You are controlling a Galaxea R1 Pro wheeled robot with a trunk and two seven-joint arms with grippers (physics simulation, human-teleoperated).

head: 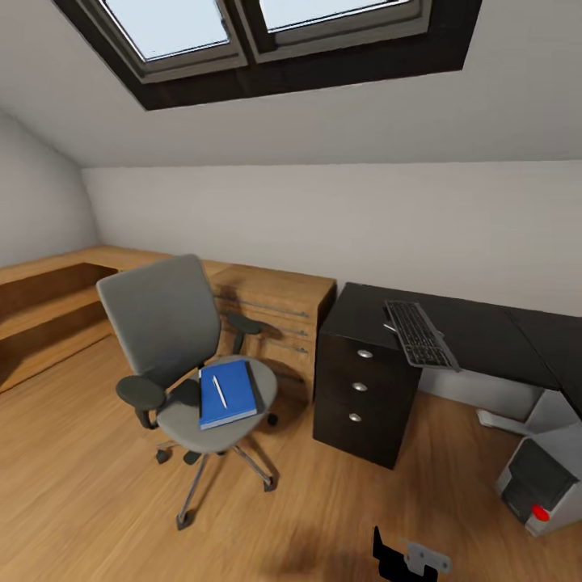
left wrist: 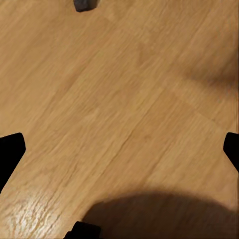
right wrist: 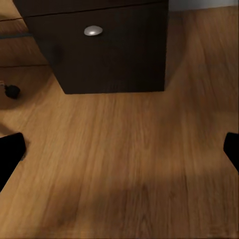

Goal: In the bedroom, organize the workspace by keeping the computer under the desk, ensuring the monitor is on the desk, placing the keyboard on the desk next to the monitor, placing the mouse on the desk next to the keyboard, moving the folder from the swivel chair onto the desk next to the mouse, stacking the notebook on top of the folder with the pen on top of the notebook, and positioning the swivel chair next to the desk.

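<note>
Head: folder [head: 229,395] with pen [head: 218,390] on swivel chair [head: 174,339]; keyboard [head: 419,334] on bench [head: 477,327] | wrists: both pincers spread over floor [left wrist: 124,109], drawer knob [right wrist: 93,31] near right.

Count: one swivel chair [head: 174,339]; one folder [head: 229,394], one pen [head: 218,391] on it; one keyboard [head: 419,333]; one desk [head: 477,335], three drawer knobs; one computer [head: 540,477]; two skylight panes at 12 o'clock.

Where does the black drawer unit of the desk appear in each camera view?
Head view: drawer unit, right of centre, between the swivel chair and the computer.
Right wrist view: drawer unit with one silver knob, standing on the wooden floor.
Left wrist view: I see wooden floor.
Shared landmark: the wooden floor.
</note>
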